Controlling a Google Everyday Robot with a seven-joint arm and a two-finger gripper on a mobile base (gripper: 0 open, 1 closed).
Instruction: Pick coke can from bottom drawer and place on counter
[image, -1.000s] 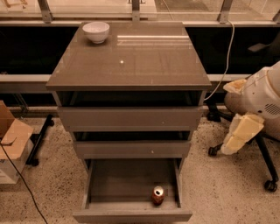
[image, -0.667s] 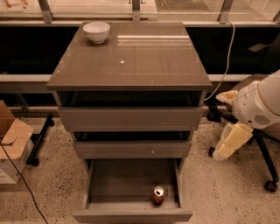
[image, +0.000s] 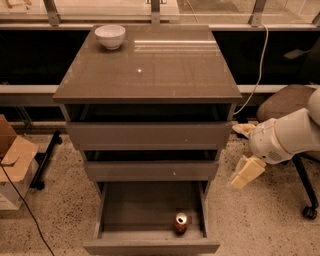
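The coke can (image: 180, 223) stands upright in the open bottom drawer (image: 102, 220), near its front right corner. The drawer is pulled out toward me; the two drawers above it are only slightly out. The counter (image: 155, 70) is the glossy top of the cabinet. My gripper (image: 247, 171) hangs to the right of the cabinet, level with the middle drawer, above and to the right of the can and apart from it. It holds nothing that I can see.
A white bowl (image: 110, 36) sits at the counter's back left corner. A cardboard box (image: 14, 159) and a black stand leg (image: 46, 159) lie on the floor at left. A wheeled chair (image: 287, 102) and a white cable (image: 258, 75) are at right.
My arm has moved left and down, bringing the gripper closer to the cabinet's right side. The can, the drawers and the bowl have not moved.
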